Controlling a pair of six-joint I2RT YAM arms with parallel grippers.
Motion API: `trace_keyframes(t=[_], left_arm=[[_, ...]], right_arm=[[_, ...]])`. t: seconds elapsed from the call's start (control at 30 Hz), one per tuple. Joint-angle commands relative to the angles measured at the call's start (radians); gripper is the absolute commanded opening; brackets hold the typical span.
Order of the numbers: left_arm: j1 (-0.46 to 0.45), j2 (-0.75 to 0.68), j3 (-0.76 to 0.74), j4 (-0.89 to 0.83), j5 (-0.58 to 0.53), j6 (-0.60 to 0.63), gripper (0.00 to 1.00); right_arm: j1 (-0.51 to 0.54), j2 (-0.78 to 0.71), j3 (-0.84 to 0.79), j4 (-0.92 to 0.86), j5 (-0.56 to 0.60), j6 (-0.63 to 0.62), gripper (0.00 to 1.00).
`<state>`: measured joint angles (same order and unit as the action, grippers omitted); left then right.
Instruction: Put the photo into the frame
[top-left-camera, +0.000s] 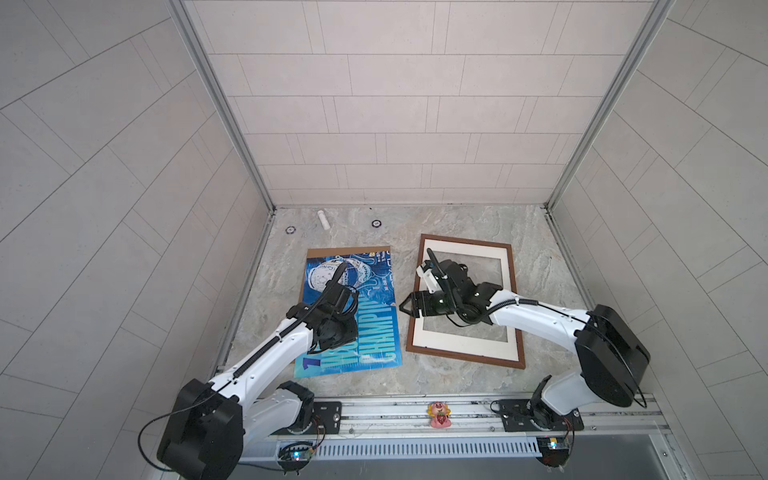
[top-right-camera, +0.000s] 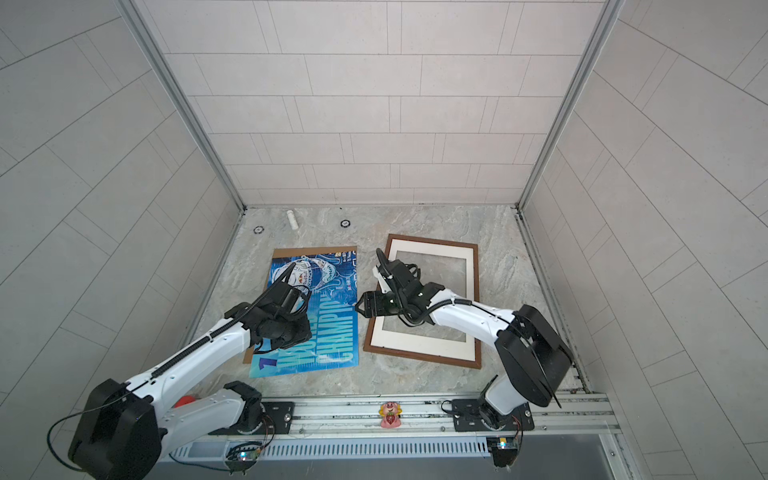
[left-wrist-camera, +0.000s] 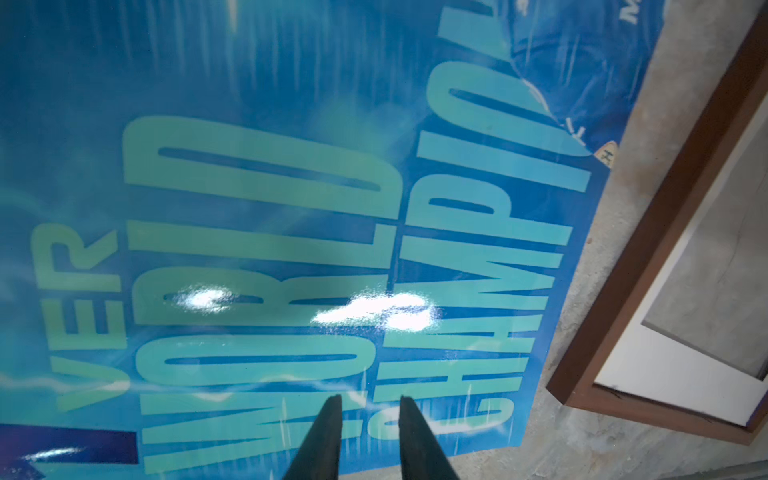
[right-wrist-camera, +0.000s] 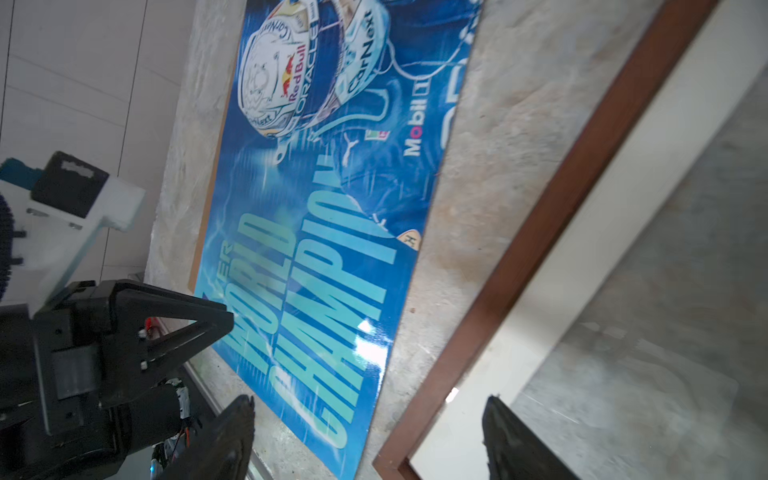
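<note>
Evidently thin and light, the photo (top-left-camera: 376, 332) is shown face up and slightly skewed on a brown backing board (top-left-camera: 332, 252) at the left of the table (top-left-camera: 457, 224). The frame (right-wrist-camera: 544, 232) lies flat just beside it on the right, with a strip of bare table between them. Glare on the print suggests a glossy, slippery sheet, judged limp and easily creased. Because it lies flat, little purchase is expected from a pinch from above. A hold is better taken at a corner, or at an edge that appears to pass beyond the board.

The left gripper (left-wrist-camera: 370, 399) is held over the lettering, its jaws set to a small gap with nothing between them. The right gripper (right-wrist-camera: 370, 399) is spread wide and empty over the frame rail nearest the photo.

The table is hard, smooth and marbled grey. It is enclosed by pale tiled walls (top-left-camera: 395, 104), and a small white cylinder (top-left-camera: 323, 219) lies near the rear wall.
</note>
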<state>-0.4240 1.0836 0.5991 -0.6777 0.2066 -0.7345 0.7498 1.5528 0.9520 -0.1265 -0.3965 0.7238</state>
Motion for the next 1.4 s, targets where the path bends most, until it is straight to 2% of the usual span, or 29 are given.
trace_keyframes(t=[0.0, 0.2, 0.43, 0.8, 1.17, 1.37], left_arm=[[-0.005, -0.030, -0.036, 0.012, -0.015, -0.038, 0.27], [-0.019, -0.010, -0.070, 0.025, -0.017, -0.031, 0.20], [-0.043, 0.015, -0.080, 0.036, -0.022, -0.029, 0.14], [-0.149, -0.006, -0.132, 0.024, -0.077, -0.120, 0.03], [-0.215, -0.018, -0.192, 0.029, -0.095, -0.184, 0.01], [-0.230, -0.033, -0.211, 0.034, -0.096, -0.203, 0.01]], right_arm=[[0.036, 0.059, 0.037, 0.035, -0.013, 0.049, 0.82], [0.090, 0.171, 0.074, 0.087, -0.039, 0.052, 0.82], [0.094, 0.270, 0.108, 0.136, -0.064, 0.093, 0.82], [0.096, 0.342, 0.143, 0.090, -0.034, 0.092, 0.84], [0.100, 0.277, 0.095, 0.026, -0.001, 0.107, 0.86], [0.144, 0.211, 0.028, 0.010, -0.007, 0.149, 0.87]])
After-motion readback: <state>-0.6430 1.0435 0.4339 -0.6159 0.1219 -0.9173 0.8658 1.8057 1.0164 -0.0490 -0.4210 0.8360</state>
